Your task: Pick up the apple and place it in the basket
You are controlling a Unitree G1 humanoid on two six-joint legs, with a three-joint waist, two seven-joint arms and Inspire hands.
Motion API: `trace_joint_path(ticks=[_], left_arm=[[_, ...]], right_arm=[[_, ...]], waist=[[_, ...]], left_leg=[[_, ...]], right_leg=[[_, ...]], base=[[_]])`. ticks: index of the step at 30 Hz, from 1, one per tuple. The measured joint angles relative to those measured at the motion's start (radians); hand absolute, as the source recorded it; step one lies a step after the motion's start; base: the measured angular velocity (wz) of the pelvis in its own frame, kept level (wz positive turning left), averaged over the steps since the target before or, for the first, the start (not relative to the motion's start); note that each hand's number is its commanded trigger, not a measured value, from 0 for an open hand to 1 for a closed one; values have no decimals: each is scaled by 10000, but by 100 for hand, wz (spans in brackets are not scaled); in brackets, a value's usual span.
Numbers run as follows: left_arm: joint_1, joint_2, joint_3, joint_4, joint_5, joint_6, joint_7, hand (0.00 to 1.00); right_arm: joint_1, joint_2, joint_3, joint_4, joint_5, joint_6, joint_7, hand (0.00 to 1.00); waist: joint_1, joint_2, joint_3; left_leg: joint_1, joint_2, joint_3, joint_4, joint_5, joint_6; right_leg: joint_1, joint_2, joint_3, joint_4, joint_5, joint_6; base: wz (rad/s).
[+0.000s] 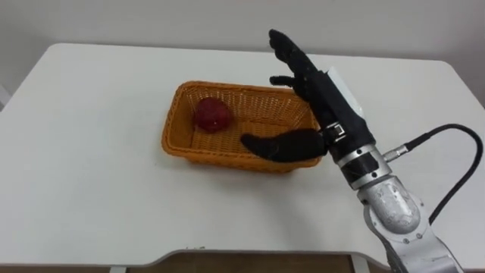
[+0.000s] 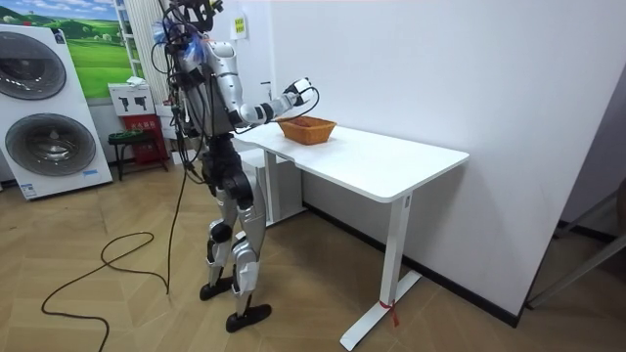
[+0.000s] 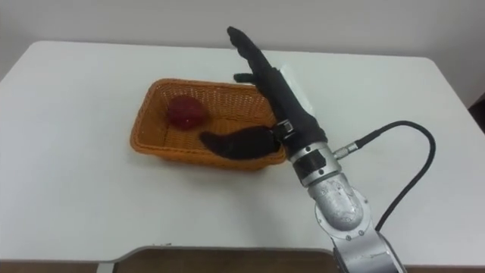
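The red apple (image 1: 212, 115) (firm, smooth, probably light and slippery) is judged best enclosed around its sides, while the right hand (image 1: 318, 95) is held spread and empty over the wicker basket (image 1: 220, 158).

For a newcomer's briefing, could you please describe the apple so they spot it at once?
On the white table sits an orange wicker basket. The apple lies inside, toward its left end: the only round, dark red thing there, clear of the black right hand over the other end.
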Motion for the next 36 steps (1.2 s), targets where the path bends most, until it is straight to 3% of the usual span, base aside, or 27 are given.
trace_joint_path(ticks=[8,14,22,27,29,36], left_arm=[[62,-2,207,95,-19,-85,-230,0],[302,-67,1174,110,3,-124,-161,0],[677,-79,2167,362,-16,-380,459,0],[831,-79,2191,357,-110,-411,524,0],[860,-87,2199,240,-119,-382,603,0],[883,-88,2441,-170,-118,89,963,0]], right_arm=[[-1,-30,-735,-383,17,-109,-319,0],[2,-46,-2618,-828,125,-212,-1498,0],[-88,-445,-5697,-1227,315,-889,-5164,0],[148,-547,-7000,-1181,447,-1022,-7801,0],[213,-559,-7633,-376,666,-1273,-8728,0],[615,-640,-9313,2110,3282,-993,-10390,0]], waist=[[-200,17,1],[-482,-12,-21],[-983,-31,-17],[-1358,-46,-10],[-1561,-130,3],[-1993,-228,-26]], left_leg=[[28,-2,0,4,2,-2],[4,-5,8,9,1,-2],[49,-1,89,-28,2,-1],[136,1,226,-55,2,-1],[140,-4,264,-49,1,-1],[18,-3,254,-78,0,0]], right_leg=[[26,-1,5,7,1,-2],[2,1,27,14,1,-2],[-2,7,58,-3,0,-1],[11,17,151,14,-1,2],[-6,16,203,22,-3,5],[-174,31,224,21,5,18]], base=[[0],[0],[-2],[-7],[-7],[-1]])
